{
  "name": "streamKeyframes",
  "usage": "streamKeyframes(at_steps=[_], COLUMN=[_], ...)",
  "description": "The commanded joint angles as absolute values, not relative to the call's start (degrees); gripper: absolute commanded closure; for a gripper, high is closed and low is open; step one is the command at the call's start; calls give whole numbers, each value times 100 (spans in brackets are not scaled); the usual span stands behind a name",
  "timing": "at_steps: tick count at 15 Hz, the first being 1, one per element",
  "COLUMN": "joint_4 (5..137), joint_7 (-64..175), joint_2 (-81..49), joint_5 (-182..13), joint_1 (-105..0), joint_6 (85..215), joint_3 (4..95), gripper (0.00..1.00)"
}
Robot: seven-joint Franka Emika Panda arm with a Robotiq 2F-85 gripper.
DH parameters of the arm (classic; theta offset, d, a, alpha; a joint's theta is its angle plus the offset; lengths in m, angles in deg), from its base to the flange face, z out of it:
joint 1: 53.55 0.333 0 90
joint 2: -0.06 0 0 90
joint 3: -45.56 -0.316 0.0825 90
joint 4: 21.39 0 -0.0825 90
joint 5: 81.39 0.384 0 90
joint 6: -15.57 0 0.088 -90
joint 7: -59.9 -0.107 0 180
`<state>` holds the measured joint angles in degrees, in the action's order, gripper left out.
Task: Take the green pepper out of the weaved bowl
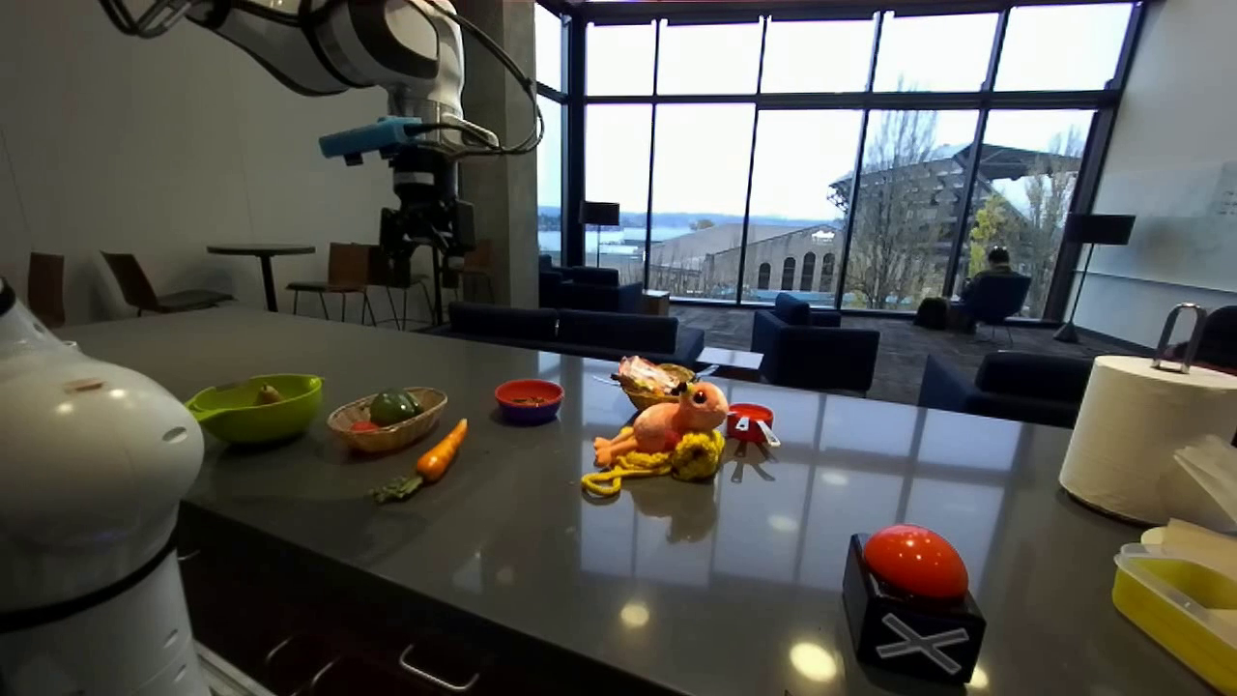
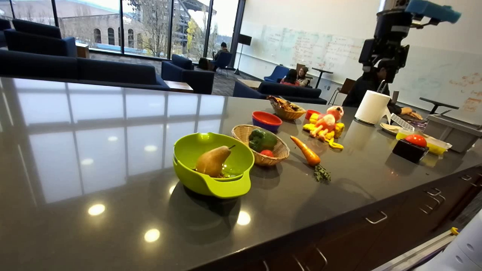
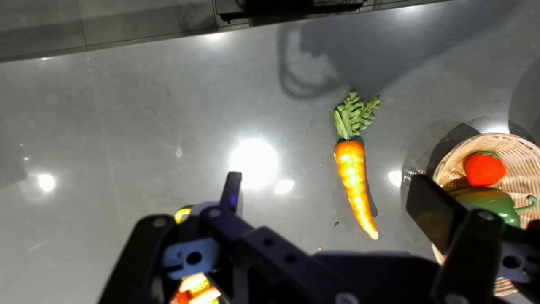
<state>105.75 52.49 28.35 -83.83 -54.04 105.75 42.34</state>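
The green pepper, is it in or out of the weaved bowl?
In. Both exterior views show the green pepper inside the rim of the weaved bowl, beside a small red item, and the wrist view agrees.

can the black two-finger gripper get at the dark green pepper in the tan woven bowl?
Likely yes: the gripper is open and nothing lies over the pepper. It would need to shift over the bowl first; the small red tomato-like item beside the pepper might crowd the grasp.

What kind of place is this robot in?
Probably a shared lounge, maybe at a school or office. Past the counter there's a dark blue sofa, big windows and a whiteboard with writing on it.
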Motion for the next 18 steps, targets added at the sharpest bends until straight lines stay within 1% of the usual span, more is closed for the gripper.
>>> streamKeyframes(at_steps=[1, 6, 10, 15, 18], joint_4=[10356, 9999, 9551, 8795, 8399], joint_7=[5228, 5138, 4689, 3081, 1851], joint_2=[2286, 1368, 635, -368, -932], joint_5=[-8129, -7847, -7777, -7857, -7958], joint_1=[-5142, -4737, -4496, -4192, -3935], joint_6=[11040, 11765, 12029, 12038, 12279], joint_3=[4043, 3632, 3343, 3085, 3098], gripper=[0, 0, 0, 0, 0])
